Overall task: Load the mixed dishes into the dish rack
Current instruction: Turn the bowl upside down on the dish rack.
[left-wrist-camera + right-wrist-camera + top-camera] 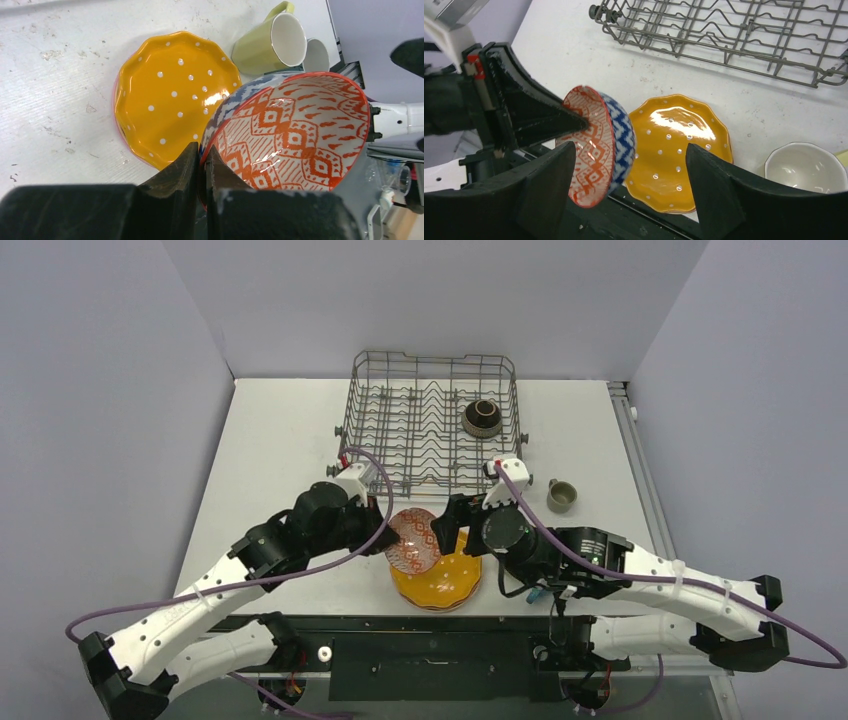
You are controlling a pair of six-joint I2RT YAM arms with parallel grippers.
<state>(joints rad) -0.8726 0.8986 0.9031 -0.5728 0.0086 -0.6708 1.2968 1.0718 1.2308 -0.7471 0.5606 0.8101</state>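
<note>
White counter (270,440), likely a handover: left end effector (388,532) pinches the bowl (413,542) by its rim, right end effector (446,532) stands open. Next, it probably needs carrying to the rack (430,420) at 12 o'clock.

Nothing legible from where I stand: no words, labels, brands or numbers in any view. The patterned bowl (300,135) shows only orange diamonds and dashes inside and a blue-and-white pattern outside, and the orange plate (175,95) only white dots.
</note>
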